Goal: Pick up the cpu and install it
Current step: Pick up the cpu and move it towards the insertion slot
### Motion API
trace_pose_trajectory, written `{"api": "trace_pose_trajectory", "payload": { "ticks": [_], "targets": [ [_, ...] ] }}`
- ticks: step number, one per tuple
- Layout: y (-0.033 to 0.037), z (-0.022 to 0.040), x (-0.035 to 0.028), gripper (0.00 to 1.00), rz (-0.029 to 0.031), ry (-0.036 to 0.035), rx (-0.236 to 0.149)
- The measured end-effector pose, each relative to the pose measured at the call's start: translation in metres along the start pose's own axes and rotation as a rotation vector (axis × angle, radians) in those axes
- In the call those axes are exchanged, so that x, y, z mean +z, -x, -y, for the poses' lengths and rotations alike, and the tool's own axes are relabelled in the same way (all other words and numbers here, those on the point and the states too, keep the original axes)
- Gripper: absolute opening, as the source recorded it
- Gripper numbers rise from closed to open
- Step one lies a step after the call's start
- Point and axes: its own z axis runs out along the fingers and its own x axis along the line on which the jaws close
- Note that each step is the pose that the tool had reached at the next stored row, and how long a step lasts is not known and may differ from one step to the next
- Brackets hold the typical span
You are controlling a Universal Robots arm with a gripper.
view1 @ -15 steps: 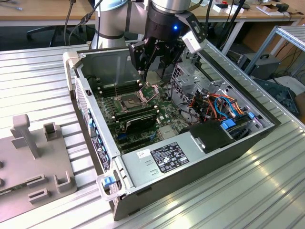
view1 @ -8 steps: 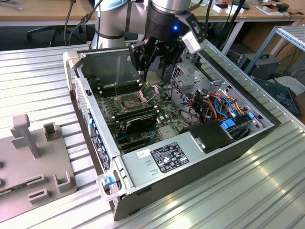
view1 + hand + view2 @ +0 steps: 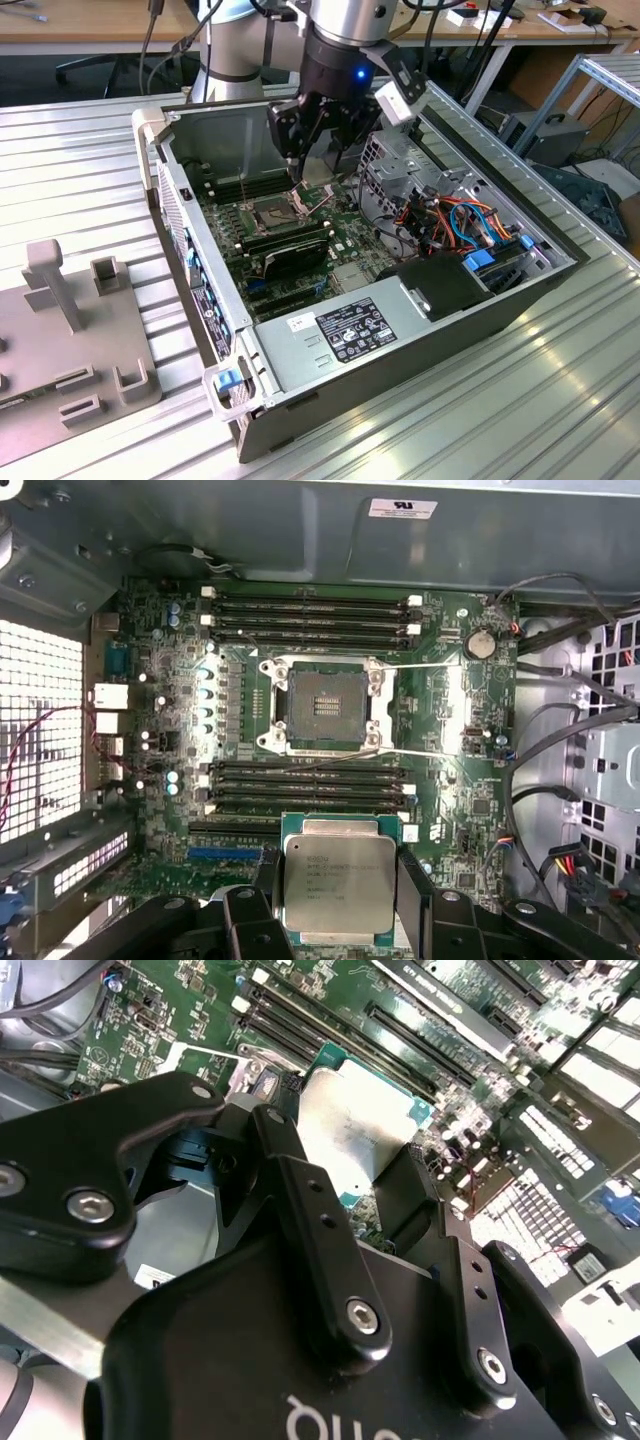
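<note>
— In the first wrist view, the tool [image 3: 340,885] is clamped on two opposite edges of the cpu [image 3: 337,892], over the memory slots [image 3: 310,780] beside the open socket [image 3: 322,705].

— The exterior view adds the computer case [image 3: 420,350] on the tabletop [image 3: 560,400]. The cpu's silver top faces the wrist camera; it is nearly square, with no clear long axis.

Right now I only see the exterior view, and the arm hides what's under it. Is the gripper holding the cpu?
Observer: Yes. In the first wrist view the gripper is shut on the cpu, silver top toward the camera.
Operator: Is the socket free?
Observer: In the first wrist view the socket is open, with no chip in it.
Operator: Is the cpu seated?
Observer: No; it shows apart from the socket, in front of the memory slots.
</note>
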Motion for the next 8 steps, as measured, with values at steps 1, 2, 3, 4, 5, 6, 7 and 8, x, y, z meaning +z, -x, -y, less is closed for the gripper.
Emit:
{"api": "trace_pose_trajectory", "payload": {
  "ticks": [1, 2, 3, 4, 5, 6, 7, 8],
  "targets": [
    [0.0000, -0.0011, 0.0011, 0.55, 0.0001, 0.0005, 0.000],
    [0.0001, -0.0026, 0.0024, 0.55, 0.0001, 0.0012, 0.000],
    [0.0001, -0.0039, 0.0035, 0.55, 0.0001, 0.0019, 0.000],
    [0.0002, -0.0058, 0.0051, 0.55, 0.0001, 0.0031, 0.000],
    [0.0002, -0.0070, 0.0059, 0.55, 0.0001, 0.0039, 0.000],
    [0.0002, -0.0089, 0.0069, 0.55, 0.0002, 0.0051, 0.000],
    [0.0003, -0.0115, 0.0081, 0.55, 0.0003, 0.0078, 0.000],
    [0.0004, -0.0144, 0.0097, 0.55, 0.0004, 0.0121, 0.000]
  ]
}}
